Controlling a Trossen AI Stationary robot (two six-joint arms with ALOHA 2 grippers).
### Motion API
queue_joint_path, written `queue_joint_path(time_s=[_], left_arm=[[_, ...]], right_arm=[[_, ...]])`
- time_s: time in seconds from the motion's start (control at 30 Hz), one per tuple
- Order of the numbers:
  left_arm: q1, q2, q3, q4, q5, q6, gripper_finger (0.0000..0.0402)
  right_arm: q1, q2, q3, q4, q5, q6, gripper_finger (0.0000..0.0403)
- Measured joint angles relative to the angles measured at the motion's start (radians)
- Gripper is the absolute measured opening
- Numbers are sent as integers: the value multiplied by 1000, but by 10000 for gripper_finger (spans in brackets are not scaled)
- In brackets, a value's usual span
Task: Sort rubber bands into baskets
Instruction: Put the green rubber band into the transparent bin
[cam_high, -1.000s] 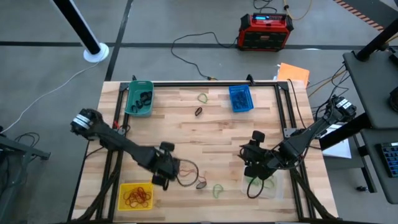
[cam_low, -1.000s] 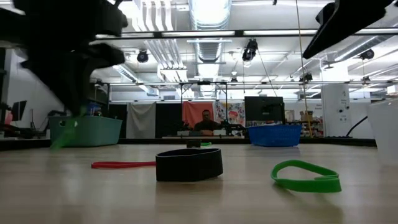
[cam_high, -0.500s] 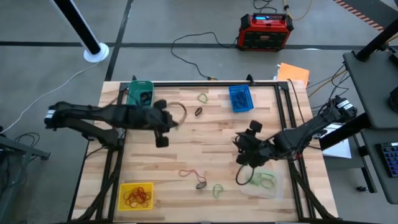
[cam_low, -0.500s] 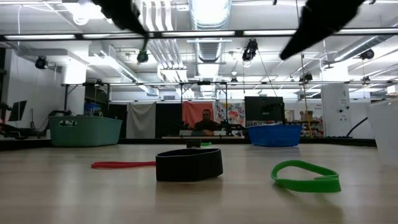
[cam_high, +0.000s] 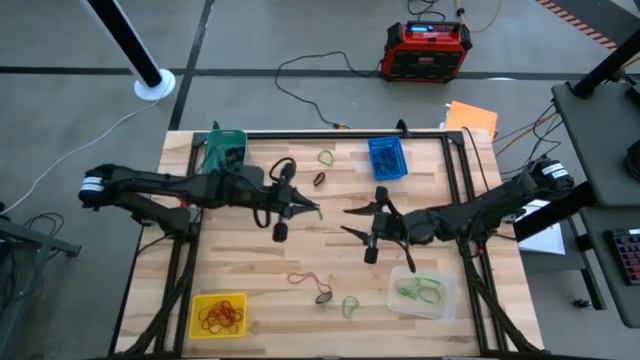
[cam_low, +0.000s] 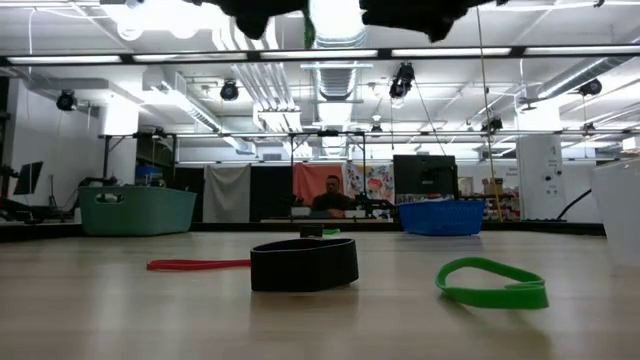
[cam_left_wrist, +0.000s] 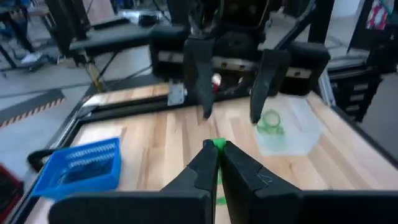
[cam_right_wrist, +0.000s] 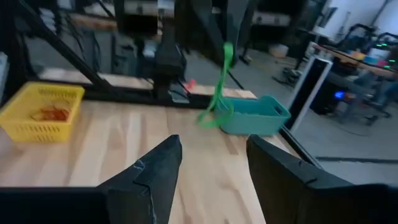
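Above mid-table we hold a green rubber band (cam_right_wrist: 219, 87) pinched in our left gripper (cam_left_wrist: 217, 147), facing our spread-fingered right gripper (cam_high: 360, 222); a handover toward the clear basket (cam_high: 400, 300) seems next.

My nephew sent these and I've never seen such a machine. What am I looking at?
Two robot arms work at a wooden table, sorting rubber bands into baskets. One picture looks straight down, one looks level across the tabletop, and two come from cameras on the arms' wrists. The left gripper is shut on a green rubber band, held above the table. The right gripper faces it, open and empty. Around the edges sit a teal basket, blue basket, yellow basket and clear basket. Loose on the wood lie a red band, a black band and a green band.
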Motion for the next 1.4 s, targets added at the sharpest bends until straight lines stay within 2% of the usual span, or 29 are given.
queue_joint_path(time_s=[0.17, 0.27, 0.57, 0.67, 0.8, 0.93, 1.07, 1.2, 1.3, 1.4], left_arm=[[-9, 99, -53, 229, 8, -8, 0], [-10, 155, -55, 320, 11, -8, 0], [-10, 238, -55, 410, 11, -13, 0], [-11, 246, -55, 411, 11, -16, 0], [-12, 247, -55, 422, 11, -16, 0], [-12, 248, -55, 425, 5, -9, 0], [-12, 248, -55, 421, -4, -49, 13], [-12, 248, -54, 420, -5, -75, 64], [-10, 244, -54, 414, -10, -82, 114], [-9, 227, -54, 382, -13, -68, 158]], right_arm=[[-38, 35, -13, 81, -90, 48, 178], [-54, 66, -13, 76, -98, 70, 178], [-84, 100, -13, 71, -98, 81, 170], [-83, 90, -12, 63, -99, 80, 132], [-83, 73, -12, 14, -101, 80, 32], [-83, 48, -12, -46, -106, 105, 11], [-82, -16, -11, -159, -110, 157, 9], [-83, -98, -7, -308, -197, 228, 9], [-83, -155, 53, -547, -335, 333, 9], [-70, -178, 137, -852, -535, 476, 9]])
